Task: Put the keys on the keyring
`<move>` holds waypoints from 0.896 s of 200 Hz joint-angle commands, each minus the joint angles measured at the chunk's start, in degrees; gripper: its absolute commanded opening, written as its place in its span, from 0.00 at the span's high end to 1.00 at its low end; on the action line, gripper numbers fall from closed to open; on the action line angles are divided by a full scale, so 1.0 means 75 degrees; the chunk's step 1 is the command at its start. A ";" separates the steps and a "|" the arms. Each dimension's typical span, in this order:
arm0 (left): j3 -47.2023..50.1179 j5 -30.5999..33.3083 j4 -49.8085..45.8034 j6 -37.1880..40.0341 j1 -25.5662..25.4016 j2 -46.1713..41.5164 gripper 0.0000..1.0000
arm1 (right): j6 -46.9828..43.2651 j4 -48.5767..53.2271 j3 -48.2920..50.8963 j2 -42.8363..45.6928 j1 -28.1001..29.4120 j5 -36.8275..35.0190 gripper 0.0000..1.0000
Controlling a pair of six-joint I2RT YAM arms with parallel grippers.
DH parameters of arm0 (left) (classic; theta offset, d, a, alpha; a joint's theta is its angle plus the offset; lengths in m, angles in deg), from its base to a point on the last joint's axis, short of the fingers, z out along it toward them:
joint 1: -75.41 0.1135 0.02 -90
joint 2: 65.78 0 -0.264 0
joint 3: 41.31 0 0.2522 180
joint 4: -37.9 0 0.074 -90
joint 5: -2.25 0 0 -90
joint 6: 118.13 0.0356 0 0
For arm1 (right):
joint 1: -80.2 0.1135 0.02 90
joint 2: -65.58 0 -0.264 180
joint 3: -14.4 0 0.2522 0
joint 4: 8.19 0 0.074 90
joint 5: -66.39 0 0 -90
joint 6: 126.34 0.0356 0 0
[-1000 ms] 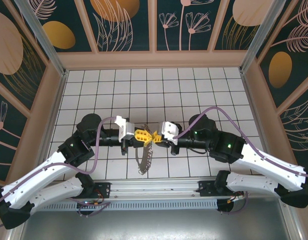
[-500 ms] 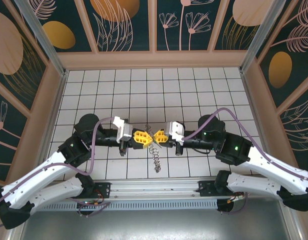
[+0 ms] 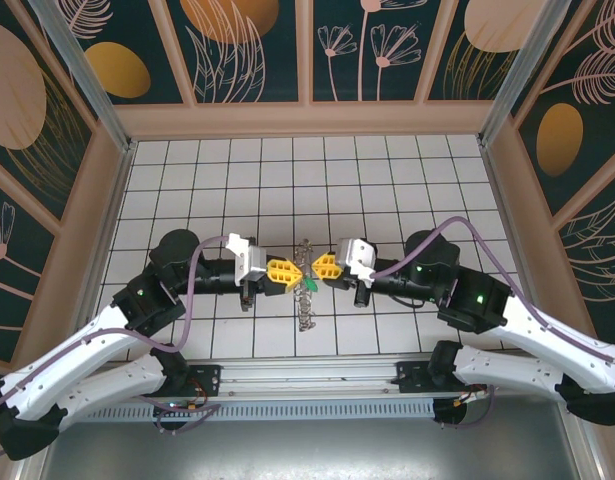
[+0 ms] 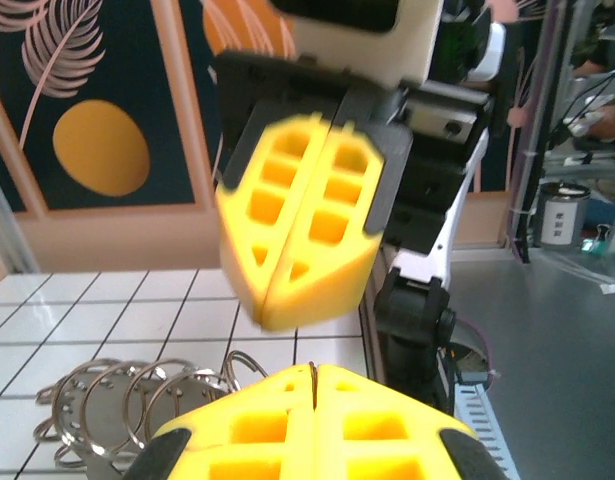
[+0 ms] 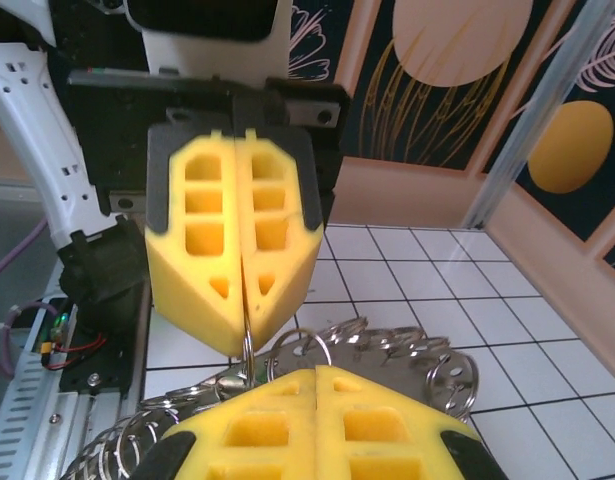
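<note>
Shows left gripper (image 3: 293,268) and right gripper (image 3: 315,267) tip to tip above white tiled table (image 3: 387,180), both clamped shut. Pinches thin keyring (image 3: 305,308) wire in left fingertips, silvery rings dangling below. Places pale-green key (image 3: 310,286) just under right fingertips; hold there unclear.

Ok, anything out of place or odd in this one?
Nothing spilled or broken. One oddity: the keyring hangs as a bunched string of overlapping silvery rings between the shut left gripper and right gripper, with a green key partway down it.
</note>
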 commanded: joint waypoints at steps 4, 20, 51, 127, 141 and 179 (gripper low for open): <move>-0.0144 0.0471 -0.0178 0.0361 -0.0057 0.0007 1.00 | -0.0080 -0.0167 -0.0041 0.0029 0.0078 -0.0568 1.00; -0.0132 0.0613 -0.0225 0.0413 -0.0056 0.0040 1.00 | -0.0155 -0.0062 -0.0098 -0.0140 0.0154 -0.0842 1.00; -0.0146 0.0581 -0.0143 0.0377 -0.0048 0.0069 1.00 | -0.0082 0.0122 -0.0151 -0.0374 0.0244 -0.1120 0.98; -0.0248 0.0445 -0.0050 0.0261 -0.0056 -0.0025 1.00 | 0.0702 -0.0693 0.1253 0.1017 0.0590 -0.0892 0.58; -0.0282 0.0400 0.0013 0.0213 -0.0054 -0.0036 1.00 | 0.0714 -0.0737 0.1365 0.0944 0.0664 -0.1053 0.57; -0.0354 0.0404 0.0109 0.0116 -0.0051 -0.0025 1.00 | 0.0671 -0.1084 0.1572 0.0531 0.0913 -0.1574 0.56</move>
